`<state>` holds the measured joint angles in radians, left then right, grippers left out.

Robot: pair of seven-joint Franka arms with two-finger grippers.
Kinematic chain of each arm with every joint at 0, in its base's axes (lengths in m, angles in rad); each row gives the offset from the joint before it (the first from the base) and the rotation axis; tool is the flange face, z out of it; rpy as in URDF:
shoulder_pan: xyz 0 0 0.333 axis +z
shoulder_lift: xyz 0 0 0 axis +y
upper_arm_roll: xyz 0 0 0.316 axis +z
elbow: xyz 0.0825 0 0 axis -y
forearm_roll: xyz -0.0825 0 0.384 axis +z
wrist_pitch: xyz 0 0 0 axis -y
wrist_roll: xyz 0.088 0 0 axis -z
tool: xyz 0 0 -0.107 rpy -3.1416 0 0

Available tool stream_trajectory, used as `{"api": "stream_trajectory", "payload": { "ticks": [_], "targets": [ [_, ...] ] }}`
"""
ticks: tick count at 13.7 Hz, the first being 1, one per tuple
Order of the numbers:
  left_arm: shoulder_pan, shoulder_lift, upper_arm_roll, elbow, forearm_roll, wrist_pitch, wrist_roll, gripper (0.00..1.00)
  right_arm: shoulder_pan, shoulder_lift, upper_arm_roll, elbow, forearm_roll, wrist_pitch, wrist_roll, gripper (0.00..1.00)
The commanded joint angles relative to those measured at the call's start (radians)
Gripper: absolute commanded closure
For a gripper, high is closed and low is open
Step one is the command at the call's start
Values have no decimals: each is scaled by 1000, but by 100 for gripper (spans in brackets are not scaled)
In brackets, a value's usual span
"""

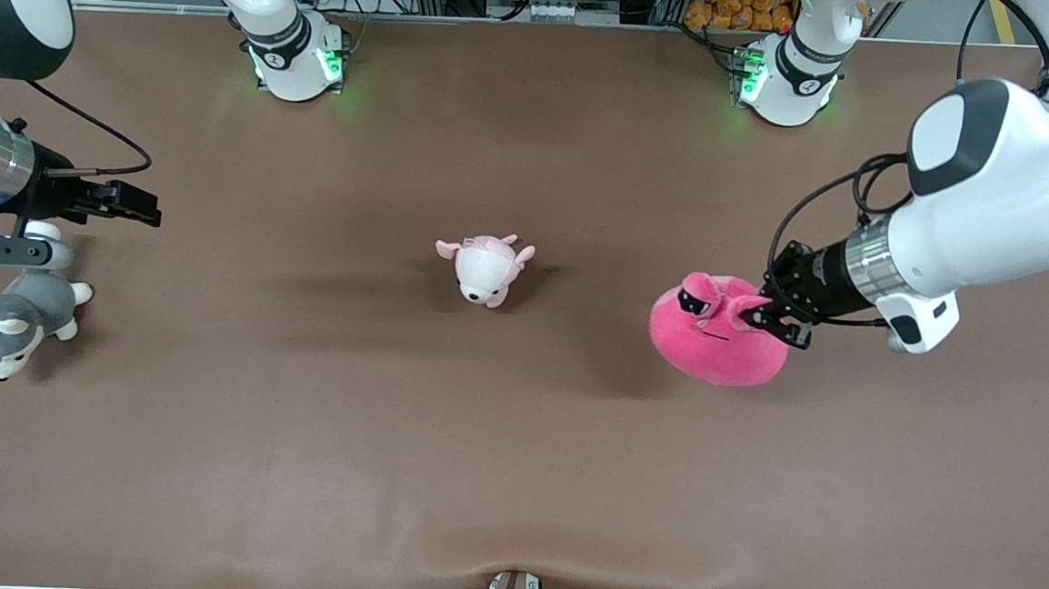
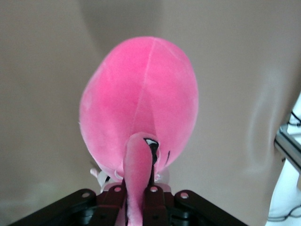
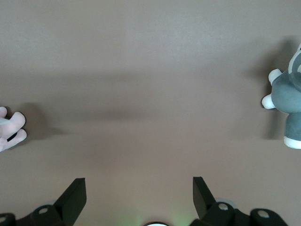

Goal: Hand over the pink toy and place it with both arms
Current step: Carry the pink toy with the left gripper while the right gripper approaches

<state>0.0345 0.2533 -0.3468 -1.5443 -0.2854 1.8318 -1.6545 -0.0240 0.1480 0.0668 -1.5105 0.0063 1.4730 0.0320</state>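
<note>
The pink toy (image 1: 715,333), a hot-pink round plush with dark eyes, hangs in the air over the left arm's end of the table. My left gripper (image 1: 757,316) is shut on a protruding flap at the toy's top. In the left wrist view the pink toy (image 2: 141,103) fills the middle, and a strip of pink plush runs pinched between the black fingers (image 2: 155,200). My right gripper (image 1: 134,204) hangs open over the right arm's end of the table, above a grey-and-white husky plush. Bare brown table shows between its fingertips (image 3: 76,197) in the right wrist view.
A small pale pink-and-white animal plush (image 1: 486,268) lies at the table's middle. The grey-and-white husky plush (image 1: 8,321) lies near the right arm's end, partly under that arm. The brown table cover (image 1: 513,476) has a wrinkle by the edge nearest the camera.
</note>
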Motion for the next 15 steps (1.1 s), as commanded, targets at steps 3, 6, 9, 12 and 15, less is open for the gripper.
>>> {"api": "stream_trajectory", "payload": {
  "ticks": [3,6,9,12,15],
  "targets": [
    [1,1,-53,79,-57,-40,-205,100,13,-8,-1,12,11,-40,16,0],
    [-22,17,-96,122,-71,-40,-341,100,13,-8,-2,9,14,-46,17,0],
    [-90,24,-100,153,-72,-34,-454,100,21,-5,1,10,17,-42,17,0],
    [-215,70,-98,208,-95,12,-603,100,16,-5,-1,12,128,-46,31,0],
    [-301,90,-93,217,-97,102,-749,100,28,-2,1,12,243,-45,175,0]
  ]
}}
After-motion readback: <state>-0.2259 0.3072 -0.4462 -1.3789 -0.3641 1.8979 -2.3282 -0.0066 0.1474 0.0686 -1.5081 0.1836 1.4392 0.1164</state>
